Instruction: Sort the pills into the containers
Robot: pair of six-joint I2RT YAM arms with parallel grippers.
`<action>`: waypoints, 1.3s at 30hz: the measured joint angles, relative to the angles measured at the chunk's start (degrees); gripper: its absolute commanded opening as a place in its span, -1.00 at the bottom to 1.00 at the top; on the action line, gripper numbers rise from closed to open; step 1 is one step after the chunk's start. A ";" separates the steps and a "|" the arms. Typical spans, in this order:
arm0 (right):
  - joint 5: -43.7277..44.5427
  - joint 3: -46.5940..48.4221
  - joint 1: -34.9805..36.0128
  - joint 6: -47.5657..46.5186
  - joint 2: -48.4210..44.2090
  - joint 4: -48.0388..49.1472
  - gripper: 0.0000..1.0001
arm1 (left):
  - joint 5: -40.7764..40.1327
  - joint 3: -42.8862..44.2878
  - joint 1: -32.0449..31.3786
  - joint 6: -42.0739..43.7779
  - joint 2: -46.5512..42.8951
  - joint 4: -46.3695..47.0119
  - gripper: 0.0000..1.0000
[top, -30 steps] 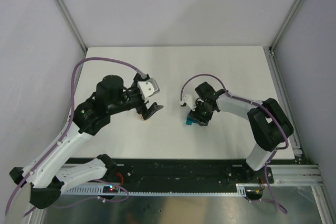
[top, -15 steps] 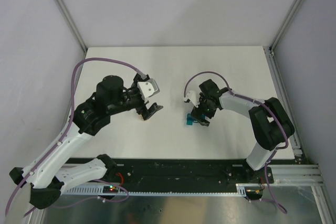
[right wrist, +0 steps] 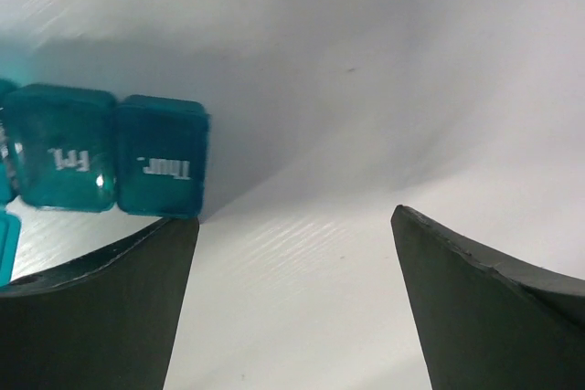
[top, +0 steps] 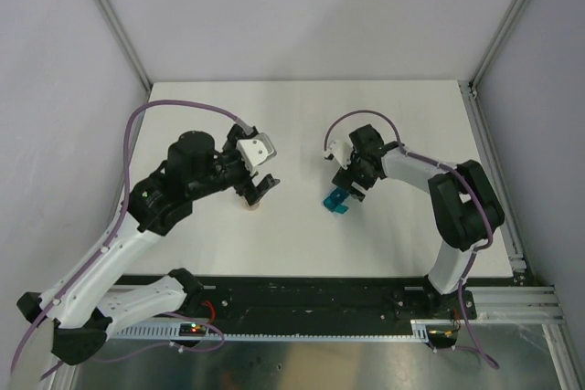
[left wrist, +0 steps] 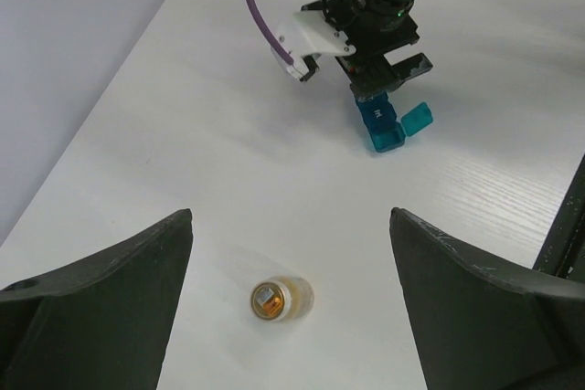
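Right jaws stand spread and empty, the teal containers (right wrist: 69, 157) just off their left tip, one lid (left wrist: 418, 119) open. Left jaws, also spread, straddle the bottle (left wrist: 281, 299), likely the next grasp.

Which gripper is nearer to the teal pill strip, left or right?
Right. The right gripper hovers beside the teal pill strip; the left gripper is far off, above the orange bottle.

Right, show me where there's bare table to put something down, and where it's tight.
Bare: the far strip of table behind both arms, and the middle gap between the bottle and the pill box. Crowded: around the pill box under the right pincer, and at the bottle below the left pincer.
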 measured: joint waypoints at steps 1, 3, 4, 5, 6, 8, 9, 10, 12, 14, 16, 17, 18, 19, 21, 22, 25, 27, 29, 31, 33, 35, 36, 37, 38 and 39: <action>0.48 0.57 -0.09 0.37 0.48 0.28 0.86 | -0.33 -0.22 0.28 0.02 0.00 0.04 0.85; 1.14 1.99 -0.22 1.14 1.66 0.59 0.86 | -0.90 -0.94 1.01 0.20 0.00 0.13 0.85; 1.38 2.82 -0.26 1.62 2.34 0.83 0.86 | -1.16 -1.33 1.40 0.37 0.00 0.17 0.86; 1.53 3.65 -0.31 1.99 2.99 0.96 0.86 | -1.31 -1.88 2.01 0.46 0.00 0.17 0.86; 1.68 4.24 -0.33 2.29 3.48 1.14 0.87 | -1.36 -2.56 2.80 0.55 0.00 0.20 0.86; 1.68 5.55 -0.33 3.28 4.50 1.27 0.87 | -1.36 -3.65 4.26 0.92 0.00 0.15 0.87; 1.55 6.14 -0.33 3.61 4.92 1.27 0.87 | -1.33 -4.26 5.14 1.03 0.00 0.17 0.87; 1.25 6.69 -0.33 4.04 5.33 1.16 0.87 | -1.31 -4.74 6.05 1.14 0.02 0.15 0.87; 0.28 7.82 -0.33 4.90 6.12 0.87 0.87 | -1.25 -5.64 7.80 1.57 0.02 0.15 0.87; -0.79 8.70 -0.33 5.68 6.51 0.57 0.87 | -1.07 -6.67 9.79 2.16 0.11 0.20 0.88; -1.92 9.44 -0.35 6.38 6.51 0.13 0.87 | -1.11 -7.45 11.34 2.71 0.44 0.17 0.90; -2.43 9.73 -0.44 6.71 6.51 0.11 0.87 | -1.09 -7.78 11.91 3.06 0.61 0.28 0.92; -3.10 10.03 -0.59 7.15 6.51 0.11 0.87 | -1.05 -8.17 12.48 3.52 0.79 0.26 0.93; -3.63 10.14 -0.70 7.37 6.47 0.02 0.88 | -1.01 -8.57 13.14 3.91 1.03 0.24 0.94; -4.83 10.23 -1.27 7.93 5.88 -0.42 0.88 | -0.81 -9.51 14.67 4.52 1.60 0.28 0.96; -5.25 10.23 -1.62 8.13 5.42 -0.74 0.88 | -0.79 -9.86 15.19 4.76 1.90 0.31 0.97; -6.51 10.23 -3.13 8.83 2.36 -2.58 0.88 | -0.33 -11.17 17.14 5.22 3.23 0.35 0.99; -7.19 10.23 -3.85 9.20 -0.33 -3.61 0.88 | -0.07 -11.85 18.01 5.40 4.37 0.42 0.99; -7.63 10.25 -4.37 9.60 -3.17 -4.50 0.88 | 0.09 -12.26 18.60 5.40 5.99 0.39 0.99; -8.39 10.25 -4.39 9.90 -6.16 -5.62 0.88 | 0.13 -12.46 18.88 5.40 8.07 0.44 0.99; -9.16 10.25 -4.11 10.43 -8.94 -6.80 0.89 | 0.09 -12.50 19.02 5.40 10.64 0.55 0.99; -9.75 10.25 -3.72 10.86 -10.88 -7.54 0.89 | 0.00 -12.50 19.10 5.35 13.27 0.70 0.99; -9.94 10.25 -3.45 11.10 -11.85 -7.98 0.89 | -0.07 -12.50 19.10 5.33 14.95 0.70 0.99; -10.10 10.25 -3.15 11.28 -12.66 -8.37 0.89 | -0.20 -12.50 19.15 5.31 16.61 0.79 0.99; -10.27 10.25 -2.80 11.45 -13.51 -8.74 0.89 | -0.31 -12.50 19.15 5.20 18.25 0.81 0.99; -10.38 10.25 -2.40 11.69 -14.34 -9.14 0.89 | -0.46 -12.50 19.17 5.05 19.98 0.83 0.99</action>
